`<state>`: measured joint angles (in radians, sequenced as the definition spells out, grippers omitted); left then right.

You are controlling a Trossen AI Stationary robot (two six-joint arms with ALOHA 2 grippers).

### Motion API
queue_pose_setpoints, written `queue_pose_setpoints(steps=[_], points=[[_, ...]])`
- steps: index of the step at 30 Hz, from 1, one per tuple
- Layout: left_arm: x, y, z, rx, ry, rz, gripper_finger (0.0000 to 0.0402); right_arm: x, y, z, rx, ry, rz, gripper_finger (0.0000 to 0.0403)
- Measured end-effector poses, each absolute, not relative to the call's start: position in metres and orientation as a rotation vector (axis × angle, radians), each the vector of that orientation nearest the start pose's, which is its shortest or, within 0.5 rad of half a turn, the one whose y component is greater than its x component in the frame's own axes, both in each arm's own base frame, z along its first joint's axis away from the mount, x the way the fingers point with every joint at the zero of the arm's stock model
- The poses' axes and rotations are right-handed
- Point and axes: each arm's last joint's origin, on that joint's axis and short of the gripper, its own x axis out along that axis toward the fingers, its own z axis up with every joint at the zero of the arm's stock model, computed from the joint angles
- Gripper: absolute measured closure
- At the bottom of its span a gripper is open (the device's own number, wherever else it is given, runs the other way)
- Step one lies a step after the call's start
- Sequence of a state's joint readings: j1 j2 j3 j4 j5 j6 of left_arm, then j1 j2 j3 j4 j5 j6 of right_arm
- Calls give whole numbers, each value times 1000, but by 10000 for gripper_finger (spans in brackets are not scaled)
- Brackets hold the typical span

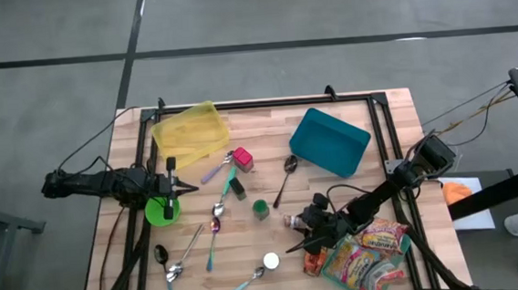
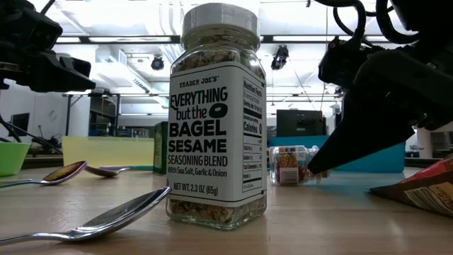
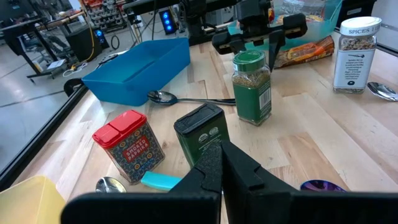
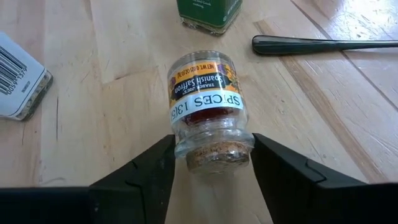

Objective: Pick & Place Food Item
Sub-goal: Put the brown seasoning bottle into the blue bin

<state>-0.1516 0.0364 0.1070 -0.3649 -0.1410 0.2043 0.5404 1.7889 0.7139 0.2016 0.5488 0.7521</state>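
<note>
The right gripper [image 4: 211,165] is low over the worktop [image 1: 357,111] in the lower right of the high view. Its two dark fingers [image 4: 146,171] stand partly open on either side of the cork-stoppered end of a small saffron jar [image 4: 208,106]. The jar lies on its side on the wood, with its label reading upside down in the right wrist view. The fingers sit close against the jar's neck, but it is not clear that they clamp it; the jar rests on the worktop.

In the high view the saffron jar [image 1: 294,221] lies just left of the right gripper [image 1: 312,228], near a green-lidded spice jar [image 1: 260,208] and beside colourful snack packets [image 1: 367,252]. A teal bin [image 1: 329,141] lies in the upper right of the worktop and a yellow bin [image 1: 190,133] in the upper left.

The left gripper [image 1: 171,185] hangs at the left side of the worktop above a green bowl [image 1: 158,213], its fingers [image 3: 214,168] pressed together on nothing. Ahead of it in the left wrist view stand a red tin [image 3: 129,144] and a dark green tin [image 3: 200,130].

In the low view a seasoning jar [image 2: 217,117] with a white lid stands upright close to the camera, a spoon [image 2: 99,219] lying in front of it.
</note>
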Motion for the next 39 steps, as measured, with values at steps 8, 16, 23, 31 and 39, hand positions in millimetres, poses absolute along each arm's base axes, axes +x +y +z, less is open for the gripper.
queue_pose_setpoints(steps=[8, 16, 23, 31, 39], points=[[88, -9, 162, 246, 289, -40, 401, 270, 144, 103, 261, 688, -279, 252], [88, -9, 162, 246, 289, -40, 401, 270, 144, 103, 261, 689, -279, 255], [88, -9, 162, 246, 289, -40, 401, 269, 146, 103, 269, 701, -264, 255], [88, -9, 162, 246, 290, -40, 401, 269, 148, 103, 301, 743, -195, 254], [88, -9, 162, 246, 289, -40, 401, 268, 149, 105, 299, 756, -175, 251]])
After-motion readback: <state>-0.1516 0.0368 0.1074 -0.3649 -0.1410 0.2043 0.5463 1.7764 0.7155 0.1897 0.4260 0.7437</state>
